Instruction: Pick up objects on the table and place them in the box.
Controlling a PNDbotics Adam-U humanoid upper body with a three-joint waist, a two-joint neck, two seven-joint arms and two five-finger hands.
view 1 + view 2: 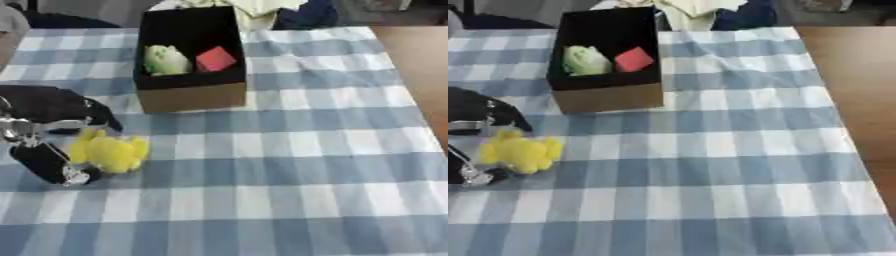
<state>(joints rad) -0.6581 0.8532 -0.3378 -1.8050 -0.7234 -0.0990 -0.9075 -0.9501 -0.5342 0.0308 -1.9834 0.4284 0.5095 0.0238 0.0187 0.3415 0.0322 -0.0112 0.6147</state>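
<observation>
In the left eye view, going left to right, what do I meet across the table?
Left hand → yellow plush toy → pale green object in the box → red block in the box → bare wooden table edge.

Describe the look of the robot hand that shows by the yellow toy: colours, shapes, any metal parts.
Only the left hand shows, at the view's left edge. Its back is a rounded, glossy black shell. Below it sit silver metal joints, and a black, blocky digit has a silver joint near its black tip. No cables or markings can be made out. The right hand is not in view.
</observation>
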